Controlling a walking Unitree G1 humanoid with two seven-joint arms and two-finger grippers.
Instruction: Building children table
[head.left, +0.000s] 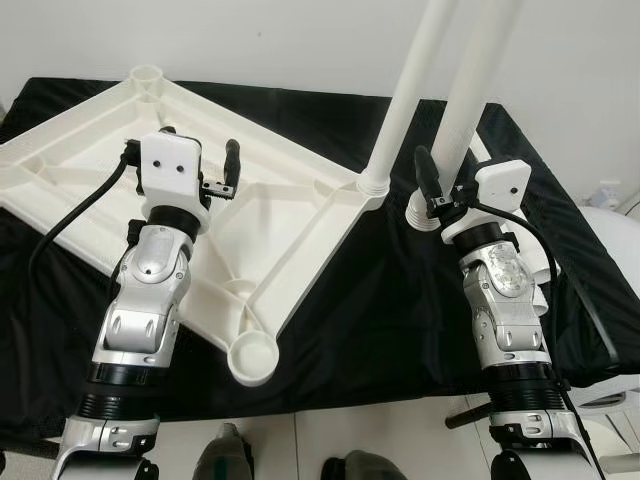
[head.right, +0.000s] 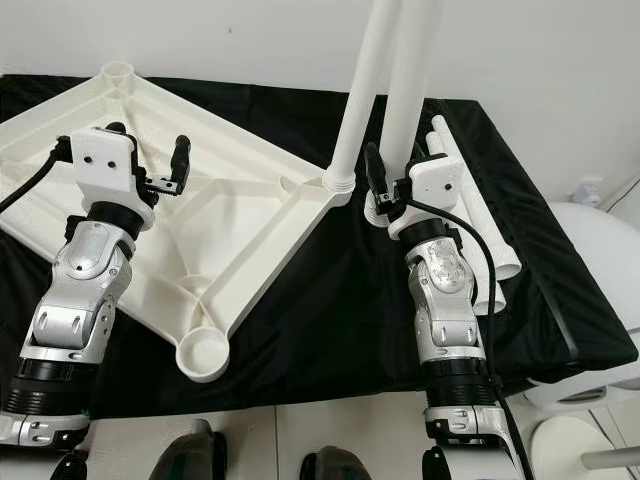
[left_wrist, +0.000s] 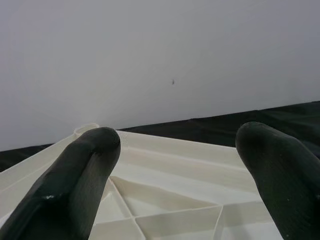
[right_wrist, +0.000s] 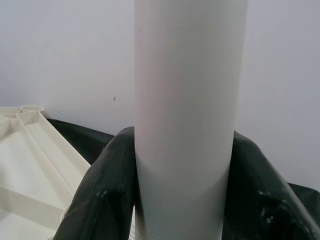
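On the black-draped bench (head.left: 380, 310) lies the upturned white tabletop (head.left: 270, 230), 1 leg (head.left: 405, 100) upright in its right corner socket. Left wrist view: the left gripper (head.left: 200, 165) hovers over it, fingers (left_wrist: 75, 185) spread wide, empty. Right wrist view: the right gripper (head.left: 445, 185) clamps a second upright leg (right_wrist: 187, 125).

Both arms were silver, jointed metal with black ribbed collars. Each wrist carried a white, boxy camera housing marked by small dark screw holes and trailing a black cable. The left gripper (head.left: 214, 168) and right gripper (head.left: 437, 178) had long black fingers.
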